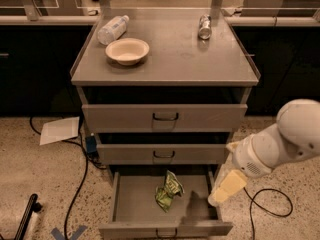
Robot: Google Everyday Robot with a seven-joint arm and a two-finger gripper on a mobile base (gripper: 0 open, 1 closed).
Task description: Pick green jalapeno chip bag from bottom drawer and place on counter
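Claw (223,190) hangs at right wall of bottom drawer (137,205); bag (168,190) print unreadable.

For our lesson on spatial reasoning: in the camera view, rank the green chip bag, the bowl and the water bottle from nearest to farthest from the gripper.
The gripper hangs at the right side of the open bottom drawer.
1. Green chip bag: on the drawer floor, just left of the gripper.
2. Bowl: up on the counter, left side.
3. Water bottle: counter's back left corner, behind the bowl.
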